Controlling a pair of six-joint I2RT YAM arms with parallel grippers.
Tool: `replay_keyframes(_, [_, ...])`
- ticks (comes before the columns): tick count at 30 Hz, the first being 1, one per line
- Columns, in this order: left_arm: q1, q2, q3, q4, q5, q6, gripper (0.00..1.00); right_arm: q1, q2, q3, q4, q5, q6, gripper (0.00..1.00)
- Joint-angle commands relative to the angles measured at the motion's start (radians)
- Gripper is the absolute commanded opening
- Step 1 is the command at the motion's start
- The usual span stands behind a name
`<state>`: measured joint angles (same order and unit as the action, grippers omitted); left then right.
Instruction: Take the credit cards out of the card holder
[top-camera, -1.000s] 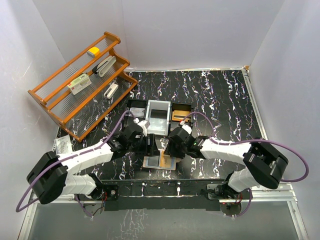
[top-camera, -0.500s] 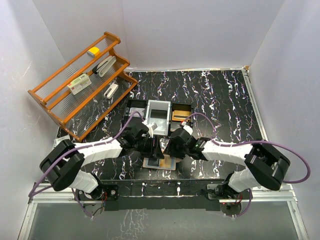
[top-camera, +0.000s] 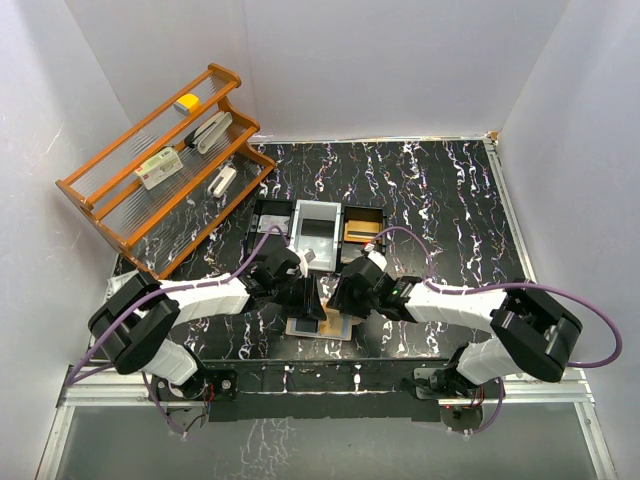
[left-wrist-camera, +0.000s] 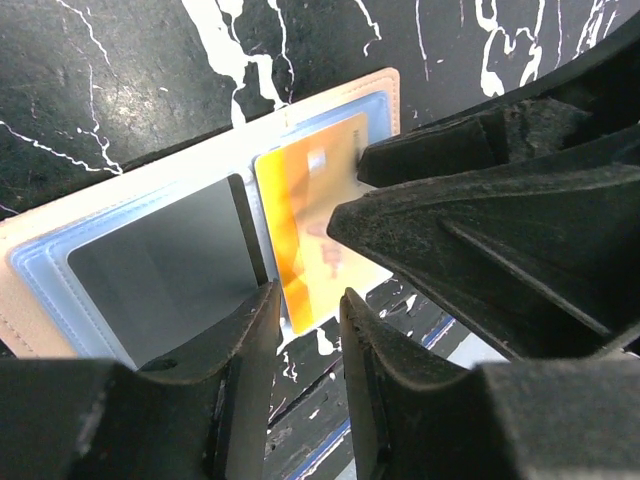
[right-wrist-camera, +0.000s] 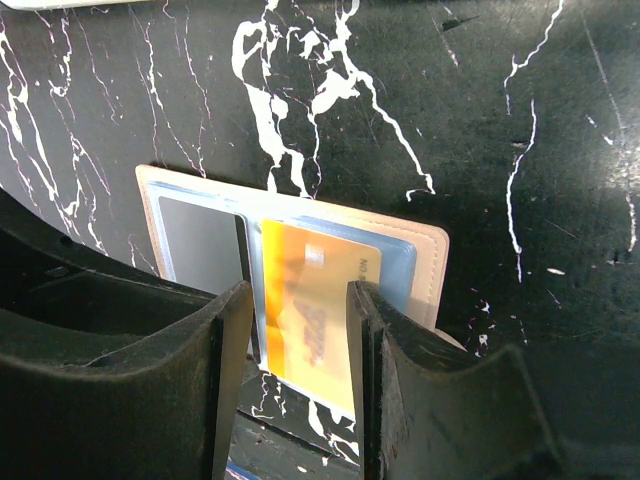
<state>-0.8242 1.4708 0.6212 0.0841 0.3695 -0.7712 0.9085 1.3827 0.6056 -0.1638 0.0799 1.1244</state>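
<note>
**Both hands at the open card holder, orange credit card poking past its near edge**

The holder lies flat on the table between the arms, with a grey credit card in its other pocket. The right hand has its fingers apart on either side of the orange card; whether they pinch it cannot be told. The left hand has its fingers a narrow gap apart, over the card's end.
</note>
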Motion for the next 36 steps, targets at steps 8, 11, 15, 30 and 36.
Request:
replay_keyframes(8, [-0.002,0.045,0.011,-0.038,0.013,-0.01,0.27,0.004,-0.037,-0.054,-0.103,0.009,0.032,0.42])
replay_keyframes(11, [-0.003,0.048,-0.001,-0.022,0.022,-0.022,0.27,0.004,-0.055,-0.05,-0.12,0.017,0.031,0.42])
replay_keyframes(15, [-0.002,0.046,-0.01,-0.006,0.035,-0.031,0.26,0.004,-0.074,-0.038,-0.144,0.027,0.014,0.43])
replay_keyframes(30, [-0.003,0.052,0.011,-0.029,0.031,-0.019,0.25,0.004,-0.227,-0.046,-0.052,0.008,-0.018,0.55])
replay_keyframes(36, [-0.003,0.029,0.004,-0.032,0.017,-0.021,0.25,0.004,-0.191,-0.023,-0.056,-0.046,-0.014,0.53])
